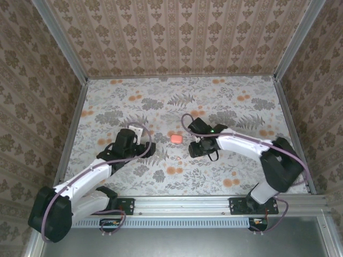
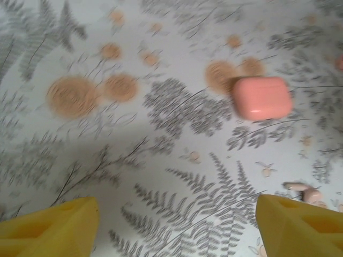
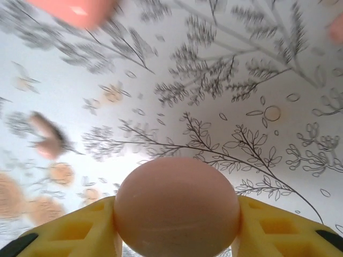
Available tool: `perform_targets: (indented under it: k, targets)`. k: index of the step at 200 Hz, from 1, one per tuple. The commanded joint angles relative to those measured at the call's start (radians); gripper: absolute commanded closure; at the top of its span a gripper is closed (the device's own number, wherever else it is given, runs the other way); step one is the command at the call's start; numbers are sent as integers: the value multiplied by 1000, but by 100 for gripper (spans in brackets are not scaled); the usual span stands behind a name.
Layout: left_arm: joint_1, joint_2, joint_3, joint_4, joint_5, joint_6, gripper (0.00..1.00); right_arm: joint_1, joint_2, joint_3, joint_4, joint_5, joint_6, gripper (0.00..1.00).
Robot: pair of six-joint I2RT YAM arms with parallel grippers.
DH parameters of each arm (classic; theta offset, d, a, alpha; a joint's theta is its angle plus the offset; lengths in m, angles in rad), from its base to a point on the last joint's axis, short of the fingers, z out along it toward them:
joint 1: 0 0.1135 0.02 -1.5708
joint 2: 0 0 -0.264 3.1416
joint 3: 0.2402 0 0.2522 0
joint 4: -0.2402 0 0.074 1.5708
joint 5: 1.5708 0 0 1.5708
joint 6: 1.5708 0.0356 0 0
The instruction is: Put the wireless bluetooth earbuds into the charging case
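Your right end effector (image 1: 196, 148) has its yellow fingers (image 3: 80, 230) pressed to both sides of a round pale-pink piece (image 3: 177, 211). I can't tell what it is, and if it's no earbud, you're carrying the wrong thing. That surface is curved, so squeeze harder and it may squirt out. Your left end effector (image 2: 177, 209) hangs wide open, empty. The charging case (image 2: 261, 97) lies at the upper right of the left wrist view, apparently closed, so nothing goes in until it opens. One earbud (image 2: 303, 191) lies loose at lower right, just beside your finger, and a careless descent could flick it across the counter (image 2: 161, 134).
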Motion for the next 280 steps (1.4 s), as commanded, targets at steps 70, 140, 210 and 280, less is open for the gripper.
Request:
perform_targets:
  k: [70,140,210,280]
  targets:
    - [-212,-55,-189,643,122,404,31,1,-339,-358,723,-114,342,53]
    - [-301,105,-187,868,142,418,37,3,-396,-424,912,-185,427,52]
    - [-344,187,-168,1009,122,400,38,29,-368,-438,1023,-236,479,52]
    - [-370,327,-159,1222,72,245,46,64,-316,-444,1098,-238,506,52]
